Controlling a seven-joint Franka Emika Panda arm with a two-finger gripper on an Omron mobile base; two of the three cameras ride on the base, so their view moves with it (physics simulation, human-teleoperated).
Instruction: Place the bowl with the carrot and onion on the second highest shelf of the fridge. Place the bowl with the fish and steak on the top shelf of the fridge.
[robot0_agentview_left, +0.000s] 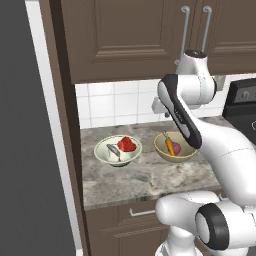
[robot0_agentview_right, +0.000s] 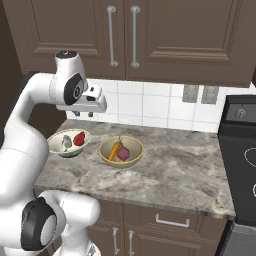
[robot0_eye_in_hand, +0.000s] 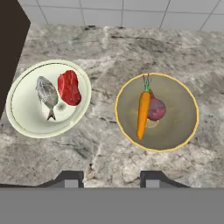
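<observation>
A pale green bowl (robot0_agentview_left: 118, 151) (robot0_agentview_right: 68, 142) (robot0_eye_in_hand: 48, 99) holding a grey fish and a red steak sits on the left of the stone counter (robot0_agentview_left: 150, 177). Right of it stands a yellow bowl (robot0_agentview_left: 175, 147) (robot0_agentview_right: 121, 150) (robot0_eye_in_hand: 156, 112) with an orange carrot and a purple onion inside. My gripper (robot0_agentview_left: 161, 111) (robot0_agentview_right: 84, 115) (robot0_eye_in_hand: 111, 179) hangs open and empty well above the counter, over the stretch between the two bowls and touching neither. The dark grey fridge (robot0_agentview_left: 25, 150) rises at the far left; its shelves are hidden.
Brown upper cabinets (robot0_agentview_right: 135, 35) hang close above my hand. A white tiled wall (robot0_agentview_right: 150, 107) backs the counter. A black stove (robot0_agentview_right: 240, 150) adjoins the counter's right end. A brown panel (robot0_agentview_left: 67, 125) separates fridge and counter. Drawers (robot0_agentview_right: 172, 220) run below.
</observation>
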